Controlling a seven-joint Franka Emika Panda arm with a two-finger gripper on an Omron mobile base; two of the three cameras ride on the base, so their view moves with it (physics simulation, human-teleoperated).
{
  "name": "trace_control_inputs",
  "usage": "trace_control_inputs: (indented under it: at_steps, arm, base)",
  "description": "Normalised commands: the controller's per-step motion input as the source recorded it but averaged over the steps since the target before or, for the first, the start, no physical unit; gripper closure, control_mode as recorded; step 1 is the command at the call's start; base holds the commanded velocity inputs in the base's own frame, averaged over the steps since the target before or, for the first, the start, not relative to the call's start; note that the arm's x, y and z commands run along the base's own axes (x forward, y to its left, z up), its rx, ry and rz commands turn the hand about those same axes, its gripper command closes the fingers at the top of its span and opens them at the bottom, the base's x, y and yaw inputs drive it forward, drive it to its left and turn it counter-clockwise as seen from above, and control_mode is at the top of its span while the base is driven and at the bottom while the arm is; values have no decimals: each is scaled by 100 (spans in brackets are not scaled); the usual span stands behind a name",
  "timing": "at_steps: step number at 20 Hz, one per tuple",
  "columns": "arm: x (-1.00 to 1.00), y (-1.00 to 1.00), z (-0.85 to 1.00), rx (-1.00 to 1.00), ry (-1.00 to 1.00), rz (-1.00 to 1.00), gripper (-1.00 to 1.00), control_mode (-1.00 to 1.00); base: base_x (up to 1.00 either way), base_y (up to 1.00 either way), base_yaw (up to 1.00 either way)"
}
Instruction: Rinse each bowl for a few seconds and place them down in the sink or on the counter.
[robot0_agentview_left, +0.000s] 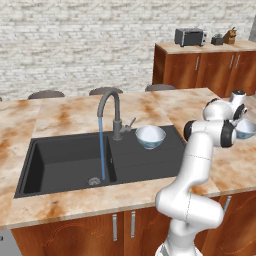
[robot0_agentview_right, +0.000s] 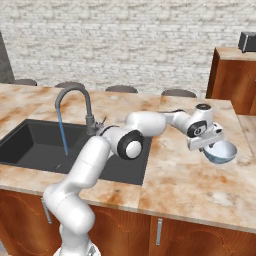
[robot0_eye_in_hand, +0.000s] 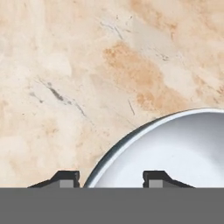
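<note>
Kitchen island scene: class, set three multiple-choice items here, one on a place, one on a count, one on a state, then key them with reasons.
1. Where does the bowl near the faucet stand?
A. on the drainboard
B. in the basin
C. on a stool

2. How many bowls are in sight?
A. one
B. two
C. four

3. The faucet is:
A. off
B. missing
C. running

Key: 1 A, the bowl sits on the sink's flat part; 2 B, a second bowl sits on the counter under the gripper; 3 C, a blue stream falls into the basin.
</note>
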Motion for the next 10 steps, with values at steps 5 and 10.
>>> trace_control_inputs:
  at_steps: [5, 10]
  arm:
    - [-19, -22, 0, 2, 5, 0, 100, -100]
    - [-34, 6, 5, -2, -4, 1, 100, -100]
  base:
    - [0, 0, 0]
    - [0, 0, 0]
